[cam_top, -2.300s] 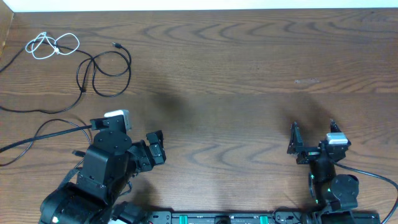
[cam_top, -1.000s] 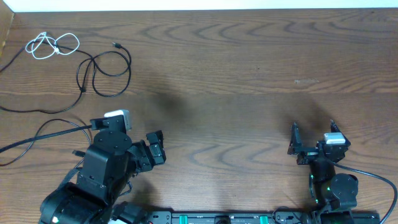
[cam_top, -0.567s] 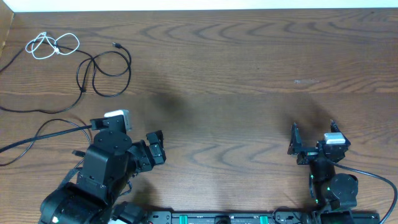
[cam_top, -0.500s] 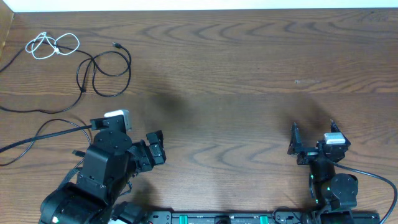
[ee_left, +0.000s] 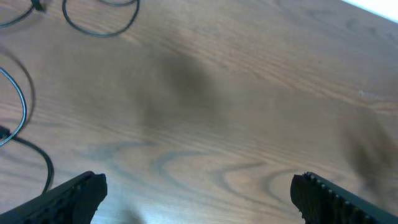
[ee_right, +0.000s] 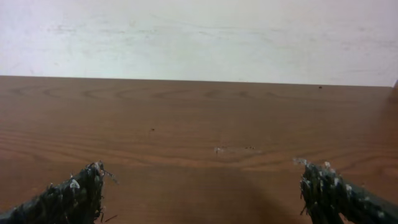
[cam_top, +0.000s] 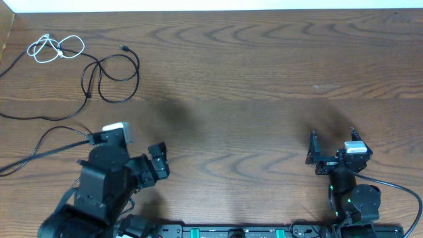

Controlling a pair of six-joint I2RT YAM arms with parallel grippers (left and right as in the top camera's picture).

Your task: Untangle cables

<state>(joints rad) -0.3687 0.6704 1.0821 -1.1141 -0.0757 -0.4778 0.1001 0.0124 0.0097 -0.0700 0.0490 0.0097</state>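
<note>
The white cable [cam_top: 58, 49] lies in a small coil at the table's far left corner. Just right of it a thin black cable [cam_top: 88, 94] makes overlapping loops, with a plug end pointing away; a strand trails off the left edge. My left gripper [cam_top: 158, 162] hovers open near the front left, well short of the loops. In the left wrist view its fingers [ee_left: 74, 193] stand wide apart over bare wood, and the black cable loop [ee_left: 99, 35] shows at the top left. My right gripper [cam_top: 332, 137] stands open at the front right, and the right wrist view shows only wood between its fingers [ee_right: 336, 193].
A thicker black lead [cam_top: 39, 135] curves from the left edge to the left arm; it also shows in the left wrist view [ee_left: 25, 106]. A pale wall [ee_right: 199, 37] rises behind the table's far edge. The arm bases stand along the front edge.
The left arm has shifted a little to the left and back toward the front edge, its gripper still open. The right arm and the cables have not moved.
</note>
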